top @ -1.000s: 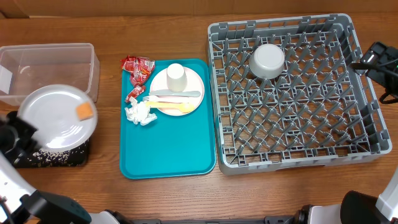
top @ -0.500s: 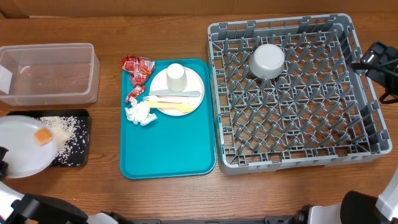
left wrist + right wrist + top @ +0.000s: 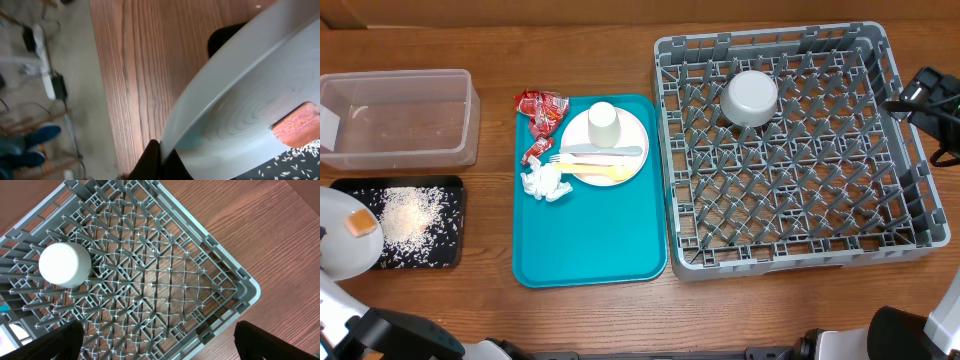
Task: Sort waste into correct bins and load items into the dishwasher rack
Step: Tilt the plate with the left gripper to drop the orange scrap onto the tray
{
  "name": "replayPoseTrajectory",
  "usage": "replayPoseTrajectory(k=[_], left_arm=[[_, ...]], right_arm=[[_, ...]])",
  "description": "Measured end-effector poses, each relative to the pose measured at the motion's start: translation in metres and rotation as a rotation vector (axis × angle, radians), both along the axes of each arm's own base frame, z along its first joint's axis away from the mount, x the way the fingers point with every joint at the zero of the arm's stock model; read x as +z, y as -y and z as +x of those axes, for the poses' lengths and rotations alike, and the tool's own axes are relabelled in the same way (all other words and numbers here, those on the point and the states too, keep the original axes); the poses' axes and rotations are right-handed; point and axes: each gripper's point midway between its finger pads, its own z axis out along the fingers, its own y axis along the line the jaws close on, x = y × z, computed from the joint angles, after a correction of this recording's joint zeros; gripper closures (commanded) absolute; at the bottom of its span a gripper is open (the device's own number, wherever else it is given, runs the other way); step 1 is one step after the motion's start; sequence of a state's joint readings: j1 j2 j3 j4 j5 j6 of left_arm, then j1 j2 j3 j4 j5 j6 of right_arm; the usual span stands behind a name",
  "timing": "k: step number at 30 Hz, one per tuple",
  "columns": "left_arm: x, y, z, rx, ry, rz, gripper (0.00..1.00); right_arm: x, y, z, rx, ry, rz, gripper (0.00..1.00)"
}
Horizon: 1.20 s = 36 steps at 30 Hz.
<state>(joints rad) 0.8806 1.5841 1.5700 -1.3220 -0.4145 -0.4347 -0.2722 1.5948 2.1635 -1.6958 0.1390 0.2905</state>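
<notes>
Grey plate [image 3: 340, 255] shifted left, rim pinched in left pincer [image 3: 161, 159].

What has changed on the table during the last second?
The left gripper, shut on the grey plate, carried it left, off the black tray, uncovering the rice. The orange cube stayed on the plate. The teal tray, the rack and its bowl did not move.

Wooden table [image 3: 580, 50] with clear tub [image 3: 410, 155], black tray [image 3: 442, 258], teal tray [image 3: 590, 230] and grey rack [image 3: 800, 262] directly on it
</notes>
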Motion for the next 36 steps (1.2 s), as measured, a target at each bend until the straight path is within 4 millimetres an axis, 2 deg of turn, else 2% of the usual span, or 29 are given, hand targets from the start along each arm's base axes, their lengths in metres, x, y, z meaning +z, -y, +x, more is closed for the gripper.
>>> replayPoseTrajectory(k=[7,12,21,36], left_arm=[[0.012,0.005,0.021,-0.091,-0.093,0.108,0.96],[0.019,0.005,0.027,-0.121,-0.148,0.169,0.96],[0.004,0.004,0.042,-0.167,-0.248,0.176,0.96],[0.014,0.002,0.036,-0.170,-0.329,0.233,0.96]], right_arm=[[0.000,0.000,0.000,0.000,0.000,0.000,0.00],[0.000,0.000,0.000,0.000,0.000,0.001,0.00],[0.000,0.000,0.000,0.000,0.001,0.000,0.00],[0.000,0.000,0.000,0.000,0.001,0.000,0.00]])
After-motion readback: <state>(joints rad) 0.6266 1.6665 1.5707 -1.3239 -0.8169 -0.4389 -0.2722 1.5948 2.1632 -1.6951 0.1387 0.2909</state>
